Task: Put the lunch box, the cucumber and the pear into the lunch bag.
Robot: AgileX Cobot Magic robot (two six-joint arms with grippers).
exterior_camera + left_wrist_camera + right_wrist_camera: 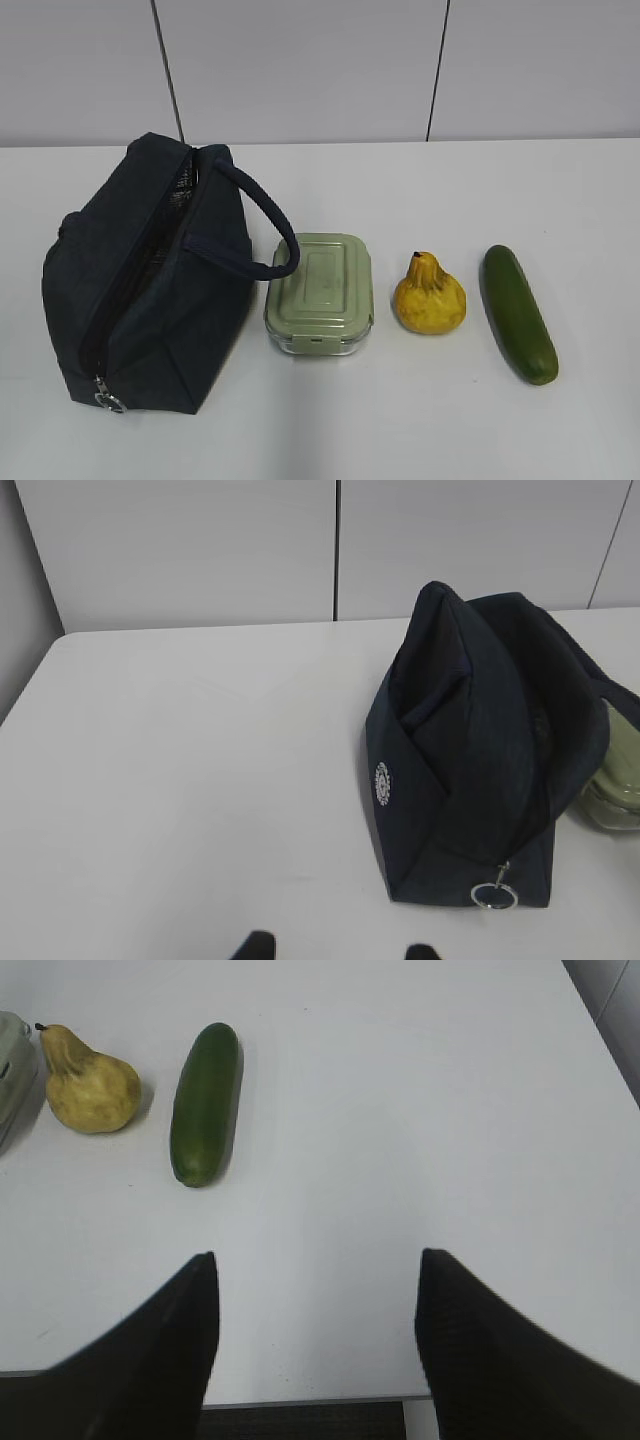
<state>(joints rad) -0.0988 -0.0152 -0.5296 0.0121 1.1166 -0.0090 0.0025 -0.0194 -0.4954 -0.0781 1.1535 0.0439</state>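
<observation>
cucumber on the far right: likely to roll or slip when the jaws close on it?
Probably prone to rolling: the cucumber is a smooth round cylinder lying flat on the bare table, apart from the pear. Its glossy skin looks slippery, so a grip across the middle seems safest. It looks stiff and should not sag when lifted.

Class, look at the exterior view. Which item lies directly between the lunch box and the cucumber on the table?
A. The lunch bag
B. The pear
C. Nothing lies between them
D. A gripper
B: in the row on the table, the pear sits to the right of the lunch box and to the left of the cucumber, apart from both.
</observation>
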